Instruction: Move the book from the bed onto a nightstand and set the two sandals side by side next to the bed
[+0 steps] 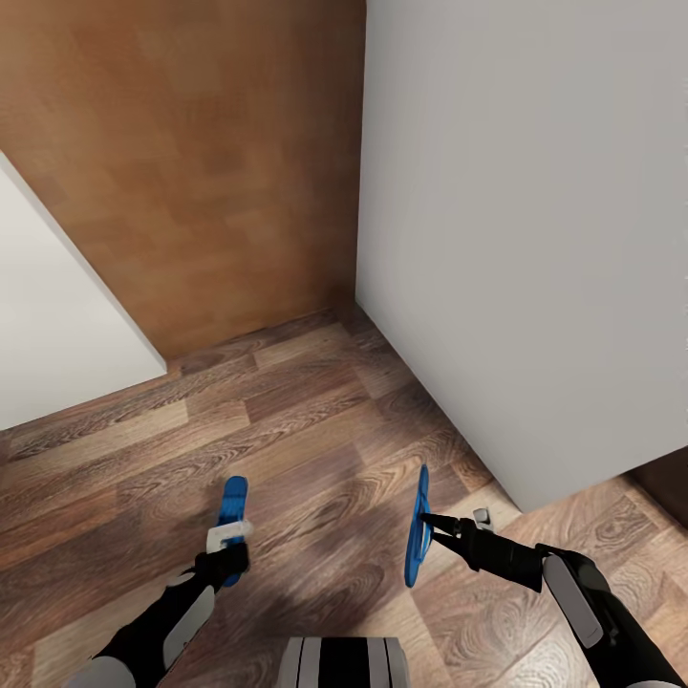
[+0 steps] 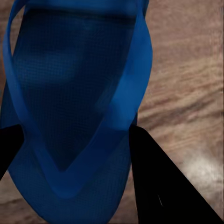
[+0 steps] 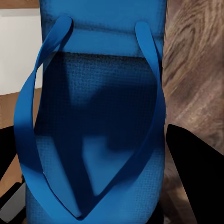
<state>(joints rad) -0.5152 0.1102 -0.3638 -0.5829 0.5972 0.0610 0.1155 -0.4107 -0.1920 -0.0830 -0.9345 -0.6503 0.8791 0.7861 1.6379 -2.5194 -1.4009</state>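
Head view: wood-plank floor (image 1: 315, 449) fills the lower half of the frame, bare between two white walls. White wall (image 1: 526, 239) takes the right side, its bottom edge running from centre down to lower right, ending at a corner there. Second white wall (image 1: 48, 325) cuts in at left, edge slanting toward a brown door panel (image 1: 191, 143) at upper left. Open floor runs from the arms up to that panel, narrowing toward it.

Left gripper (image 1: 229, 554), lower left, pinches one blue sandal (image 1: 232, 511) lying flat and pointing up-frame. Right gripper (image 1: 432, 524), lower right, pinches the second sandal (image 1: 418, 526), turned on edge so that it shows as a thin strip, close to the right wall's bottom edge. Both sandals sit well apart.

Left wrist view: sandal (image 2: 74, 107) with its strap side facing the camera, dark fingers (image 2: 158, 182) pressed against both edges; plank floor beyond.

Right wrist view: second sandal (image 3: 98, 126), straps up, dark fingers (image 3: 196, 172) clamping its sides; floor on one side, white wall on the other.
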